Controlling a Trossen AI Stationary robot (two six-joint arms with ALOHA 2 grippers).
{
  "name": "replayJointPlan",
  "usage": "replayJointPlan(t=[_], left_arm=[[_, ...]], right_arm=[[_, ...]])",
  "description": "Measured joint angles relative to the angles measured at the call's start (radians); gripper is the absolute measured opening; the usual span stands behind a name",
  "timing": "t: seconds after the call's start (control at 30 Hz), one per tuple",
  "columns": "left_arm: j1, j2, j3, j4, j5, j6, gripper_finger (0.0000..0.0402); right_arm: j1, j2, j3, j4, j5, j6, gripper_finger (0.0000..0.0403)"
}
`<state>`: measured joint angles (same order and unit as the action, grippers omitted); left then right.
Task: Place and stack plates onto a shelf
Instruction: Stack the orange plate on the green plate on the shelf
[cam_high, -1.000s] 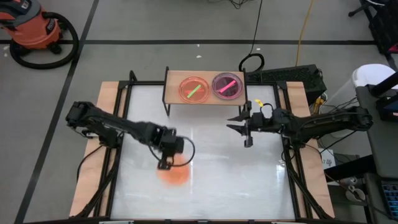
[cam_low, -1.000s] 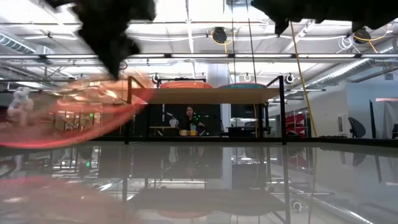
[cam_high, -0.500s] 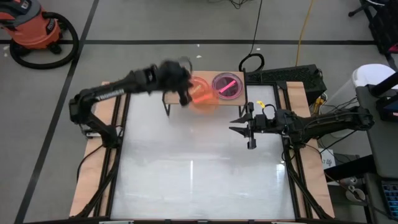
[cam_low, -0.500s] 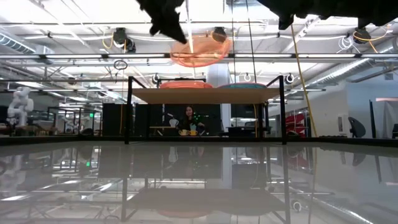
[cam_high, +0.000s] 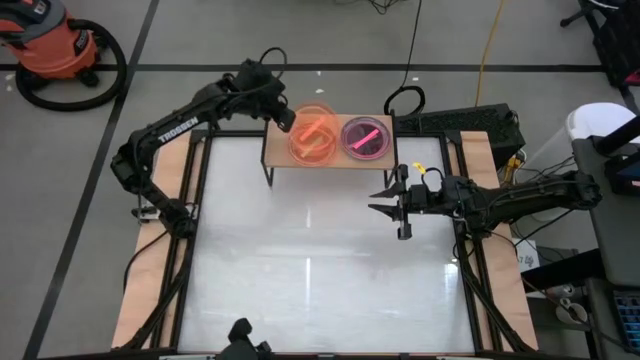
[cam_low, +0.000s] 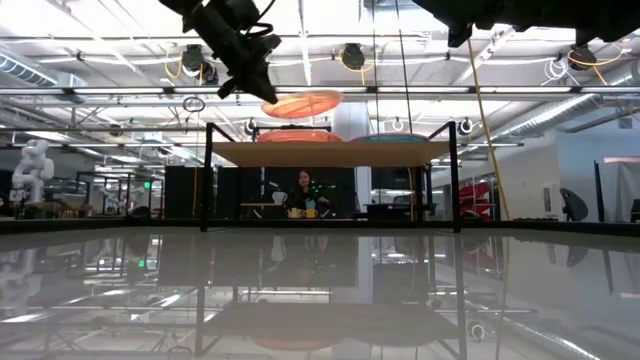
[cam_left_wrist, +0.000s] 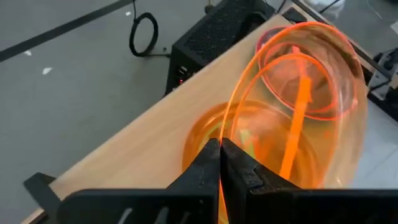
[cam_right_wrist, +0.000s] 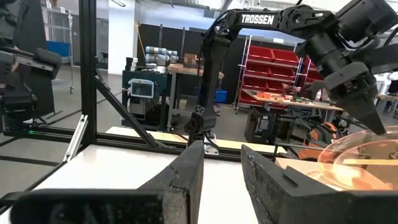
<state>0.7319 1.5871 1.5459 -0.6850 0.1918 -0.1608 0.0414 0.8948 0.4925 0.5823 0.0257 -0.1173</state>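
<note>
High view: left tool (cam_high: 284, 117) pinching orange plate (cam_high: 312, 134) above shelf (cam_high: 278, 150) stack, purple-pink plate (cam_high: 365, 138) beside; right tool (cam_high: 392, 207) parted, empty

The left arm reaches from its base at the table's left edge up and across to the shelf (cam_high: 330, 160), its gripper (cam_high: 285, 118) held above the shelf's left part. Its two fingers (cam_left_wrist: 208, 168) are pinched tight on the rim of an orange plate (cam_high: 315, 133). The right arm is held high, stretched leftward from the table's right side, its gripper (cam_high: 390, 203) just in front of the shelf's right end, fingers spread apart.
</note>
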Motion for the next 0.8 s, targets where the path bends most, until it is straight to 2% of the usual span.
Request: replayJointPlan(t=[0.17,0.57,0.67,0.8], left_arm=[[-0.003,0.003,0.0,-0.024,-0.002,0.035,0.0003],[-0.025,0.105,0.0,-0.022,-0.006,0.038,0.0008],[-0.025,0.104,0.0,-0.02,-0.013,0.054,0.0029],[-0.025,0.104,0.0,-0.022,-0.026,0.069,0.0077]], right_arm=[[0.0,0.0,0.0,0.0,0.0,0.0,0.0091],[0.0,0.001,0.0,-0.024,0.008,0.0,0.0091],[0.0,0.001,0.0,-0.027,0.008,0.0,0.0091],[0.0,0.001,0.0,-0.027,0.008,0.0,0.0091]])
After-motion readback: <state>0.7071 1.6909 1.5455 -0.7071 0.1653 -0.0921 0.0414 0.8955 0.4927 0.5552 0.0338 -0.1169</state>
